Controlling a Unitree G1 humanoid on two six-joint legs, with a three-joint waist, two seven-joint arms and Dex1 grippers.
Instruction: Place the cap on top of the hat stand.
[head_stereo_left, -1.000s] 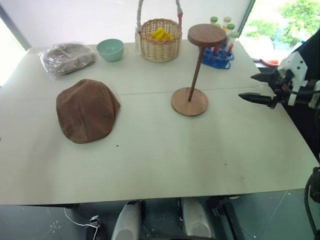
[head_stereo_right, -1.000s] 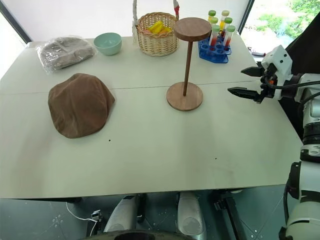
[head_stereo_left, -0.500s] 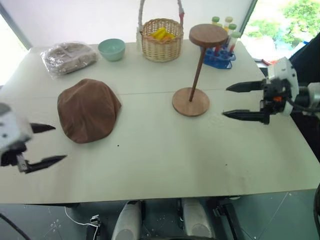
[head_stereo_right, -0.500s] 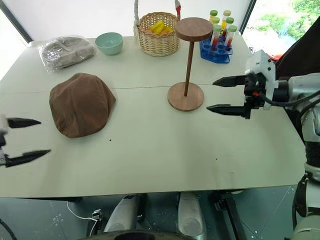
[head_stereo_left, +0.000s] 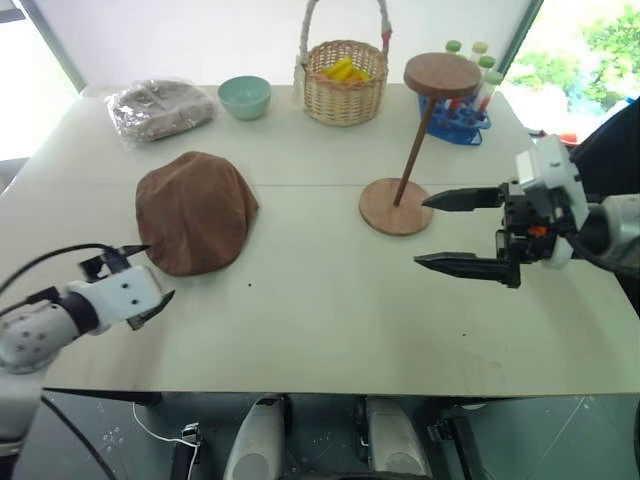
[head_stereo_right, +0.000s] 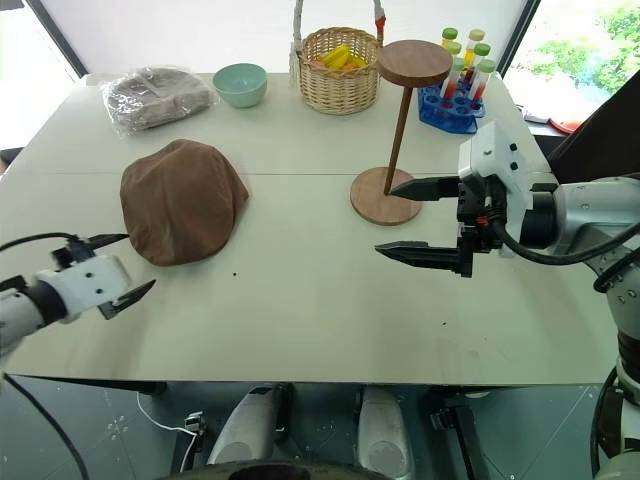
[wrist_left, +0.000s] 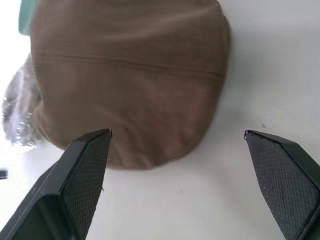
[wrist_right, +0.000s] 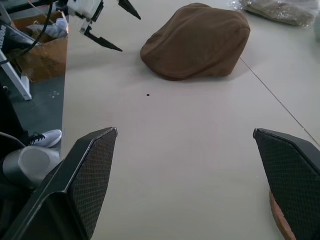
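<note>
A soft brown cap (head_stereo_left: 196, 211), suede-like and rounded into a flat oval with a faint seam across its crown, lies on the left half of a pale, matte table (head_stereo_left: 320, 320). Well apart to its right stands the reddish-brown wooden hat stand (head_stereo_left: 415, 140): a round flat base, a thin slanted rod and a smaller round disc on top, which is bare.

The left gripper (head_stereo_right: 112, 268) hovers near the table's front left edge, just short of the cap, its two black fingers spread wide and holding nothing. In the left wrist view the textured finger pads (wrist_left: 82, 180) frame the cap's near rim. The right gripper (head_stereo_left: 455, 232) hangs over the table beside the stand's base, its tapered fingers likewise wide apart and empty, pointing toward the cap.

Along the far edge sit a crinkled clear plastic bag (head_stereo_left: 160, 105) of grey-brown fabric, a small mint-green bowl (head_stereo_left: 245, 96), a woven wicker basket (head_stereo_left: 345, 80) with yellow contents too small to identify and a tall handle cut off by the frame, and a blue rack of capped tubes (head_stereo_left: 470, 100) partly hidden behind the stand.
</note>
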